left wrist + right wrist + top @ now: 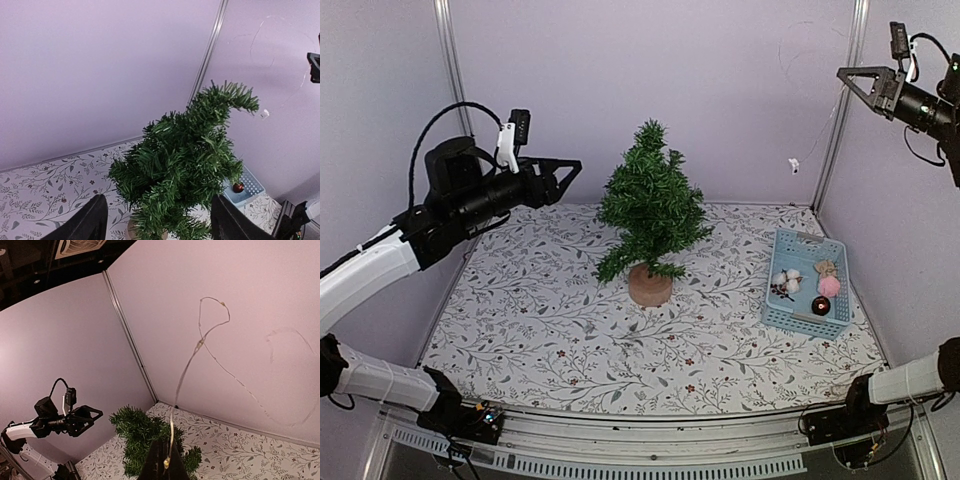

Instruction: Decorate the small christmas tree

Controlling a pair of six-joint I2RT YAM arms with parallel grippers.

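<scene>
The small christmas tree (pixel 652 205) stands upright on its round wooden base (pixel 650 286) at mid-table, its tip bent to one side. My left gripper (pixel 568 182) hovers open at the tree's left at upper-branch height, apart from it. In the left wrist view the tree (pixel 185 160) fills the space ahead of the left gripper (pixel 159 212). My right gripper (pixel 842 73) is raised high at the far right, shut on a thin wire light string (pixel 197 347) that loops up from the right gripper (pixel 167 466). The string's small white end (pixel 794 163) dangles in the air.
A light blue basket (pixel 794 240) sits at the right of the table with white balls (pixel 786 281), a pink pompom (pixel 829 286), a dark red bauble (pixel 820 305) and a beige ornament (pixel 825 267) inside. Pale walls close in the back and both sides.
</scene>
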